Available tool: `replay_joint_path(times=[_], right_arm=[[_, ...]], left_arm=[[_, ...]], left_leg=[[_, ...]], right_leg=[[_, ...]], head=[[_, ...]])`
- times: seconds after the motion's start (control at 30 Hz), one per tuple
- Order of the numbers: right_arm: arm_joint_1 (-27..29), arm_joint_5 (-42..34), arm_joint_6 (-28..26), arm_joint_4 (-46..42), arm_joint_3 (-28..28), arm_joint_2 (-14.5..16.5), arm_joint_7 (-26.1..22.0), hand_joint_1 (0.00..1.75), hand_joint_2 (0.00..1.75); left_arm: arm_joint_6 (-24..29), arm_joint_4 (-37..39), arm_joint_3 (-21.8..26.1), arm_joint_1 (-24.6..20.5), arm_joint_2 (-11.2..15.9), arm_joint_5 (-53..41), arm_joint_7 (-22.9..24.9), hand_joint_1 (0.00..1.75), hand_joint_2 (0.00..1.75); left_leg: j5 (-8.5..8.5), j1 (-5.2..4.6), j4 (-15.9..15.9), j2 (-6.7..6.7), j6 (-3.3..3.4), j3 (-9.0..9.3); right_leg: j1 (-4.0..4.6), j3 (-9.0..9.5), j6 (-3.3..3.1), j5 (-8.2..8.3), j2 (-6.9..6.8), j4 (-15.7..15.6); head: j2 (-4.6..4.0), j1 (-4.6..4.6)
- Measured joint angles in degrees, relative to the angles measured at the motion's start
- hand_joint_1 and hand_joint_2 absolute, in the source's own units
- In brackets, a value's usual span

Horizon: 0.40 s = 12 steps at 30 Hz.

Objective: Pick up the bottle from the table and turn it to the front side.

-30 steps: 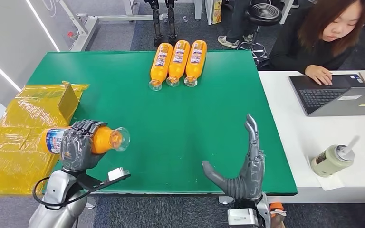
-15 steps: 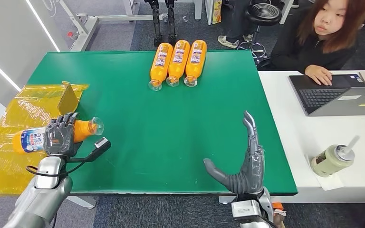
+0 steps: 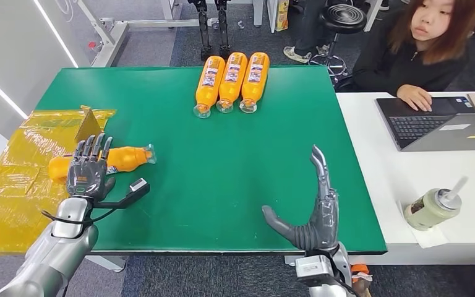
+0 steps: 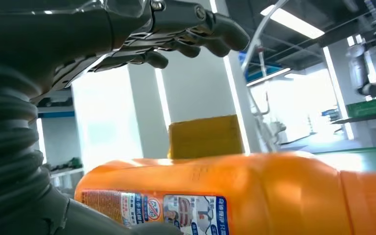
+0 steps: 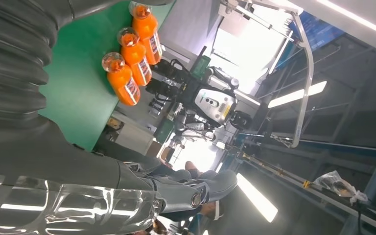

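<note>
while left hand (image 3: 88,174) spreads open over bottle (image 3: 124,158), yellow box (image 3: 88,125) beside, right hand (image 3: 314,216) open

Glossy plastic bottle (image 3: 124,158), matt green table (image 3: 235,161), crinkly shiny yellow film (image 3: 12,185)

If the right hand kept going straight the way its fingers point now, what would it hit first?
Probably nothing close. The right hand points its fingers up the bare green table. The three bottles at the far edge lie left of that line, though depth is uncertain.
</note>
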Motion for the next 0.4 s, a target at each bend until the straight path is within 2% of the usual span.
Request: replay_joint_path(times=[0.13, 0.23, 0.3, 0.37, 0.4], right_arm=[[-0.3, 0.0, -0.1, 0.5, 0.3, 0.0, 0.0, 0.0, 1.75], [-0.3, 0.0, -0.4, 0.6, 0.3, 0.0, 0.0, 0.0, 1.75], [-0.1, 0.0, -0.6, 0.6, 0.3, 0.0, 0.0, 0.0, 1.75], [0.4, 0.0, -0.7, 0.6, 0.3, 0.0, 0.0, 0.0, 1.75], [0.5, 0.0, -0.7, 0.6, 0.3, 0.0, 0.0, 0.0, 1.75]], left_arm=[[0.0, -0.2, 0.0, 0.0, -0.5, 0.1, -0.9, 0.0, 1.75], [0.0, -2.2, 0.2, 0.6, -0.9, 1.1, -3.9, 0.0, 1.75], [0.1, -5.3, 1.2, 2.0, -1.8, 4.8, -9.4, 0.0, 1.75], [0.1, -9.0, 3.6, 3.9, -3.3, 10.9, -17.6, 0.0, 1.75], [0.1, -10.0, 4.4, 4.4, -3.8, 12.6, -19.8, 0.0, 1.75]], left_leg=[[0.0, 0.0, 0.0, 0.0, 0.0, 0.0], [0.0, 0.0, 0.0, -0.01, 0.0, 0.0], [-0.01, -0.02, 0.0, -0.02, 0.0, 0.0], [-0.02, -0.03, 0.0, -0.01, 0.02, -0.01], [-0.02, -0.04, 0.0, -0.02, 0.02, -0.02]], right_leg=[[0.0, 0.0, 0.0, 0.0, 0.0, 0.0], [0.0, 0.0, 0.0, 0.0, 0.0, 0.0], [-0.01, 0.0, 0.0, -0.01, 0.0, 0.0], [-0.02, 0.0, 0.02, -0.02, 0.0, 0.0], [-0.03, 0.0, 0.02, -0.02, 0.0, 0.0]], head=[[0.0, -0.01], [0.0, -0.01], [0.0, -0.01], [0.0, 0.0], [0.0, 0.0]])
